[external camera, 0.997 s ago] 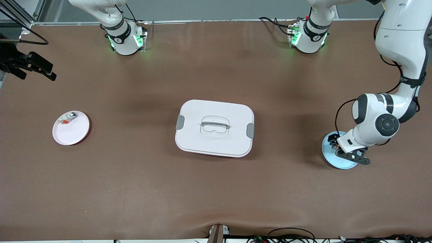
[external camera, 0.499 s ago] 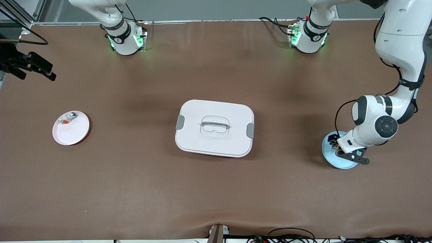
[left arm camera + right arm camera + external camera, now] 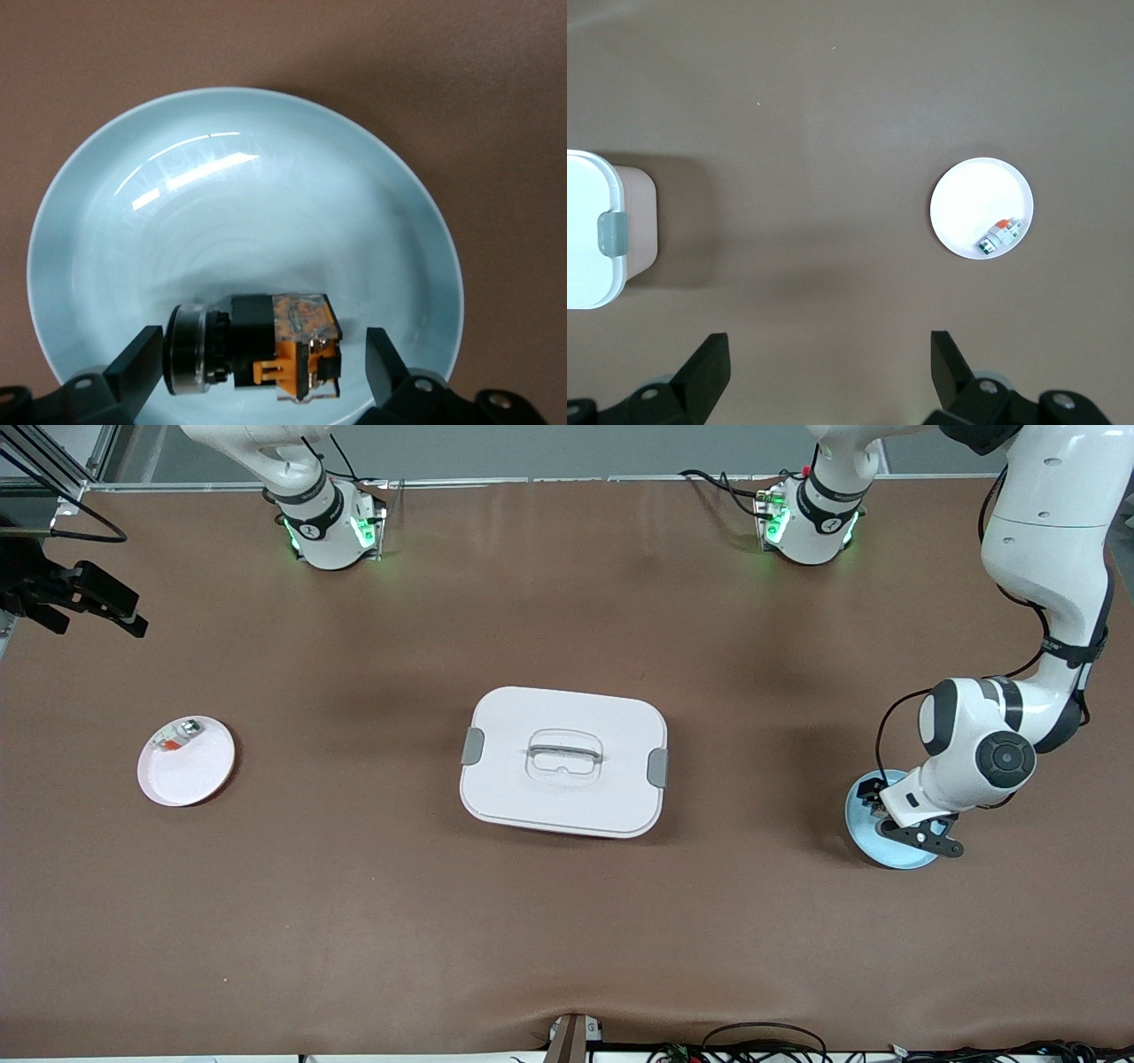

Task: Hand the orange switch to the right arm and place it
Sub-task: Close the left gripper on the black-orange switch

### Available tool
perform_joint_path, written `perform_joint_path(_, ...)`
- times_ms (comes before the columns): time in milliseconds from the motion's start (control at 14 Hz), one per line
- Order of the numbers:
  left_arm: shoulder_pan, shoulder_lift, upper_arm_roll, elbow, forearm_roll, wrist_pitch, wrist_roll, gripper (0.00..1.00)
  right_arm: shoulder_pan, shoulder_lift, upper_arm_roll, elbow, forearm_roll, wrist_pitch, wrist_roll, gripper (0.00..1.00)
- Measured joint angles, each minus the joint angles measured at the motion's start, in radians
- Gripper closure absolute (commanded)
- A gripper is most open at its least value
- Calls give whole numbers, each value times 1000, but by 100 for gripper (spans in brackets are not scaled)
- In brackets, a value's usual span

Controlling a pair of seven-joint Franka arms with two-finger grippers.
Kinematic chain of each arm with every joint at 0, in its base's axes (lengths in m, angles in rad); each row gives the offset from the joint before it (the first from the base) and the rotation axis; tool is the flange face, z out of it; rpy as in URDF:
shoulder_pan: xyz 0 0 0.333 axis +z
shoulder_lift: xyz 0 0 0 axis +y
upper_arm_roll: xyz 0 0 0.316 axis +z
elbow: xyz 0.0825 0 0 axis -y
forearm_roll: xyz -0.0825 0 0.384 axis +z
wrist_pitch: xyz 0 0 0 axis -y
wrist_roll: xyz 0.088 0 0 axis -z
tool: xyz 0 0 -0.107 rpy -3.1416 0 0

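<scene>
The orange switch (image 3: 283,341) lies on its side in a light-blue plate (image 3: 221,195), black with an orange middle and a silvery end. My left gripper (image 3: 263,350) is open and low over the plate, one finger at each end of the switch, with small gaps showing. In the front view the left wrist covers part of the plate (image 3: 899,855) at the left arm's end of the table. My right gripper (image 3: 828,354) is open and empty, high over bare table between the box and the pale plate.
A white lidded box (image 3: 563,760) with grey clips stands mid-table and shows in the right wrist view (image 3: 589,230). A pale pink plate (image 3: 190,775) at the right arm's end holds a clear-silver part with a red-orange piece (image 3: 177,737), also seen from the right wrist (image 3: 999,235).
The left arm's wrist has shifted slightly and sunk a little over the blue plate. Nothing else has moved.
</scene>
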Motion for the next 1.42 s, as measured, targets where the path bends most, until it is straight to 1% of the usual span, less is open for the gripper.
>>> perform_joint_path(285,0,0,0,0,26,0,0,0,0,0,0,0,1,0,0,0)
perform_joint_path(784,0,7,0,0,29,3,0,0,0,0,0,-1,2,0,0,0)
perform_joint_path(855,0,8,0,0,29,6,0,2,0,0,0,-1,2,0,0,0)
perform_joint_path(1069,0,8,0,0,29,9,0,49,0,0,0,-1,2,1,0,0)
perform_joint_path(1211,1,8,1,0,29,9,0,74,0,0,0,-1,2,1,0,0)
perform_joint_path(1282,3,8,1,0,29,10,0,80,0,0,0,-1,2,1,0,0)
perform_joint_path(1425,5,8,1,0,29,12,0,82,0,0,0,-1,2,1,0,0)
